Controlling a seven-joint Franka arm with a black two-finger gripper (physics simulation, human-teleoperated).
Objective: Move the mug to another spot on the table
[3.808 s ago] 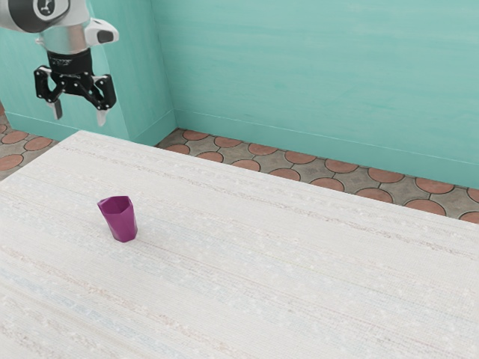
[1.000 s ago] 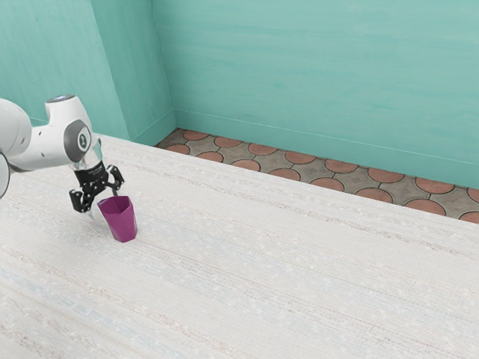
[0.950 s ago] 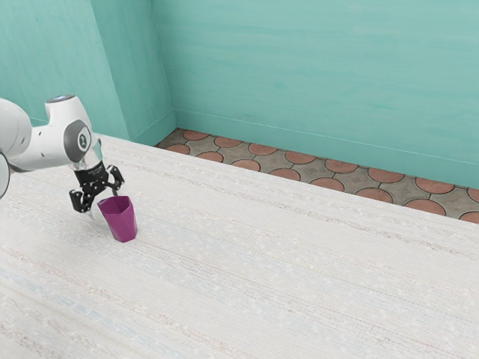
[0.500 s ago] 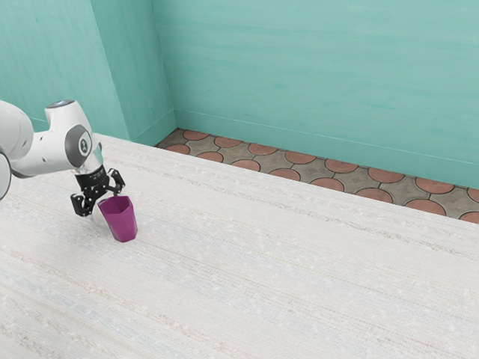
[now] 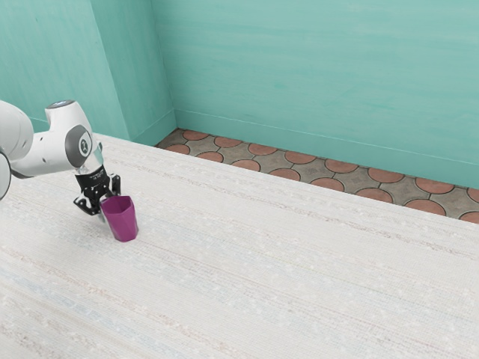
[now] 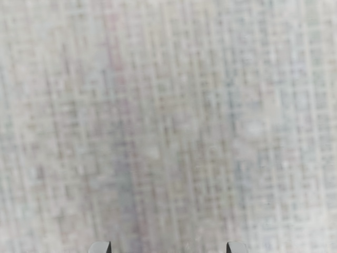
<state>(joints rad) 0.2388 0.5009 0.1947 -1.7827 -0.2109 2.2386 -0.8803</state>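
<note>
**Mug pickup looks a bit sketchy tbh**

The purple mug [image 5: 120, 218] is stood upright on the tabletop [image 5: 284, 269] at the frame's left, with the tool [image 5: 97, 205] right at its left rim. The fingers are apart. If only the rim gets clipped, the mug could be tipped or shoved.

A purple faceted mug [image 5: 120, 218] is set upright on the pale, whitewashed wood-grain table [image 5: 299, 269], toward the exterior view's left, with its base resting directly on the streaked tabletop.
</note>
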